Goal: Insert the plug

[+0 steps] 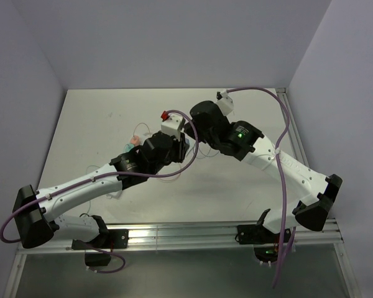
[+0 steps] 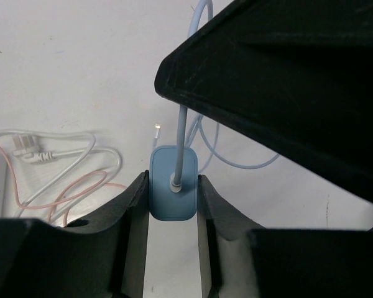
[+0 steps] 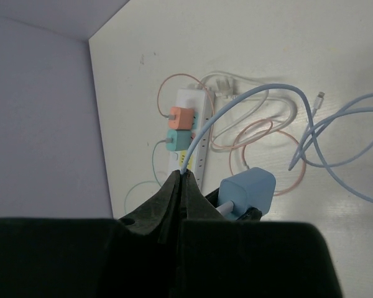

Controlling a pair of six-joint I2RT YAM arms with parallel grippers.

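The blue charger plug (image 2: 173, 183) is squeezed on both sides by the left pincer (image 2: 173, 181). It is high above the desk, to the right of the white power strip (image 3: 201, 146). The right pincer (image 3: 181, 179) is pinched tight on the plug's thin blue cord (image 3: 236, 104). An orange charger (image 3: 181, 117) and a teal charger (image 3: 179, 139) already sit in the strip on the desk (image 3: 267, 49). To do this well, line the plug up over a free hole, keep the cord out of the way, and push straight and slow.
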